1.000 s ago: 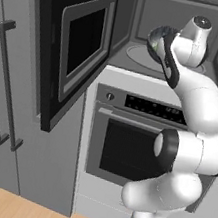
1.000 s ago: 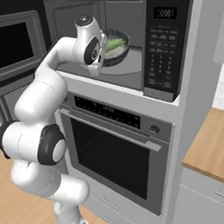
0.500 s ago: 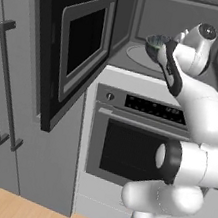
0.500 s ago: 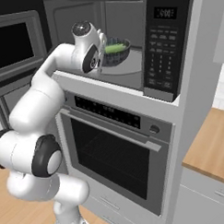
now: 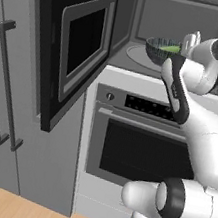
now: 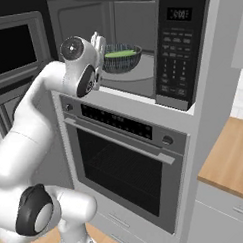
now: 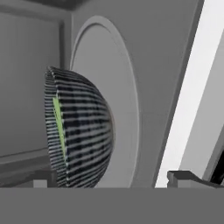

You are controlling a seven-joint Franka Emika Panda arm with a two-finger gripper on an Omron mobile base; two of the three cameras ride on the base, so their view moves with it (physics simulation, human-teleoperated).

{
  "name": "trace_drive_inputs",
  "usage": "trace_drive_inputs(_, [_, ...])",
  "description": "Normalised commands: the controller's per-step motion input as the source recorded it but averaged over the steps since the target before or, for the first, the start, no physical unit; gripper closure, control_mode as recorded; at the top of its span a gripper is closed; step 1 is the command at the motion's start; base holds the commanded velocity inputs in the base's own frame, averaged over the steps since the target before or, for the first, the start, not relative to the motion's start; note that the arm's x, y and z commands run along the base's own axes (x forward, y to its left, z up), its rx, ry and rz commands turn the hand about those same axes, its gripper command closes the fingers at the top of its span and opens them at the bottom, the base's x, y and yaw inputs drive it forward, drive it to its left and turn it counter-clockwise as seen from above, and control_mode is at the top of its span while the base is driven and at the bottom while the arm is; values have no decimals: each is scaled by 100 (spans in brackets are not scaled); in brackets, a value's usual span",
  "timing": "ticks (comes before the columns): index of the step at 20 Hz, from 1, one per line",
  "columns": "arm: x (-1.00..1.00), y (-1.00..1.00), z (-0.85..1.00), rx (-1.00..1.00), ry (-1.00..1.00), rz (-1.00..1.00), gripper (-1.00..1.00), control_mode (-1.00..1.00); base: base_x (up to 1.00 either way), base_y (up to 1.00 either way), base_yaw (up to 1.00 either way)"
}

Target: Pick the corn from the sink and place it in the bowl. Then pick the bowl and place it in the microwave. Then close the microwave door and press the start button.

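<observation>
Hand: gripper (image 6: 97, 40) is spread wide, holding nothing.
Bowl (image 6: 121, 58): just ahead, on the turntable (image 5: 140, 57), corn (image 6: 119, 54) inside.
Left: shut door (image 5: 73, 49), press start.

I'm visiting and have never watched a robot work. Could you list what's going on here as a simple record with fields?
bowl: sits on the white turntable inside the microwave
corn: lies in the bowl
microwave door: swung wide open to the left
tool: open, beside the bowl's rim, holding nothing
oven: below the microwave, door shut
left to do: shut the door, press start
</observation>
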Motion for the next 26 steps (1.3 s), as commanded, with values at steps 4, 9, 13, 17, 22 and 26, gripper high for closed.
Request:
trace_drive_inputs(4, [-100, 16, 26, 0, -23, 3, -100, -100, 0, 0, 0])
trace_drive_inputs(9, [-100, 13, 30, 0, -21, 3, -100, -100, 0, 0, 0])
trace_drive_inputs(13, [-100, 22, 38, 0, -16, 0, -100, -100, 0, 0, 0])
trace_drive_inputs(17, [-100, 56, 31, 0, -14, 0, -100, -100, 0, 0, 0])
trace_drive_inputs(22, [-100, 60, 14, 4, -8, -9, -100, -100, 0, 0, 0])
trace_drive_inputs(26, [-100, 48, 3, 14, 3, -19, -100, -100, 0, 0, 0])
